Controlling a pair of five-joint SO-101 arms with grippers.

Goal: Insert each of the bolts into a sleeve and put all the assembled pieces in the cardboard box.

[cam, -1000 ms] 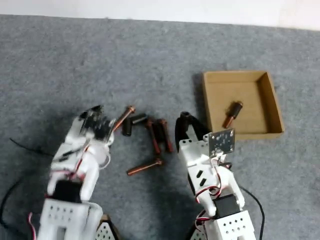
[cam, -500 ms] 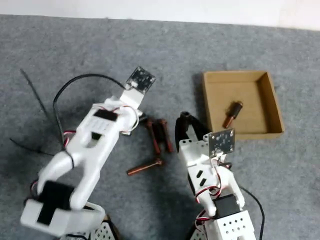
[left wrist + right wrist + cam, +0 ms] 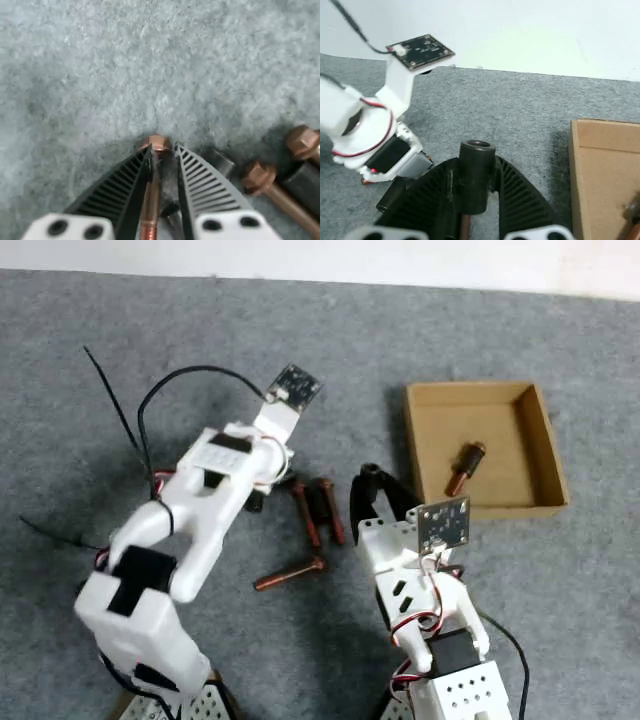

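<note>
Currently: grey felt-like mat [image 3: 120, 350] on the table, white wall [image 3: 300, 258] behind it. One bolt-in-sleeve piece [image 3: 465, 468] lies inside the cardboard box [image 3: 415, 455]. Just beside the box, the right gripper [image 3: 475, 161] is nearly closed, clamping a matte black cylindrical sleeve [image 3: 476, 180] upright. Farther from the box, the left gripper [image 3: 161, 150] is pinched narrow on a copper hex-head bolt [image 3: 150, 200], head poking past the tips. The loose bolts and sleeves [image 3: 320, 508] lie between the two grippers, on the mat

No readable text, label, number or sign appears on anything here.
</note>
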